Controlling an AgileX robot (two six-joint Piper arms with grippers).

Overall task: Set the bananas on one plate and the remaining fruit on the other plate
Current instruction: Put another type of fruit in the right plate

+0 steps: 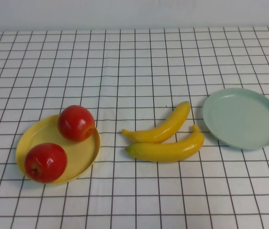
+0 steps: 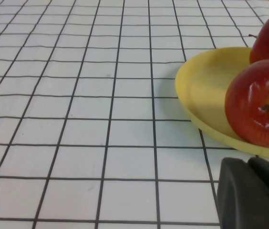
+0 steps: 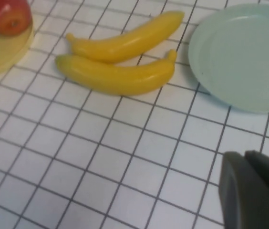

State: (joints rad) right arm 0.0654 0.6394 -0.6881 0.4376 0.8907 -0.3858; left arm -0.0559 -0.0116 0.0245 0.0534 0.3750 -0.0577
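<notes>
Two red apples (image 1: 76, 122) (image 1: 45, 162) sit on the yellow plate (image 1: 84, 151) at the left. Two yellow bananas (image 1: 160, 129) (image 1: 168, 149) lie side by side on the cloth at the middle. To their right lies the pale grey-green plate (image 1: 242, 118) with nothing on it. Neither arm shows in the high view. My left gripper (image 2: 249, 164) hangs shut just short of the yellow plate (image 2: 206, 90) and its nearer apple (image 2: 258, 107). My right gripper (image 3: 244, 157) is shut too, over bare cloth, short of the bananas (image 3: 118, 76) and the grey-green plate (image 3: 242, 55).
A white cloth with a black grid (image 1: 134, 67) covers the whole table. A pale wall runs along its far edge.
</notes>
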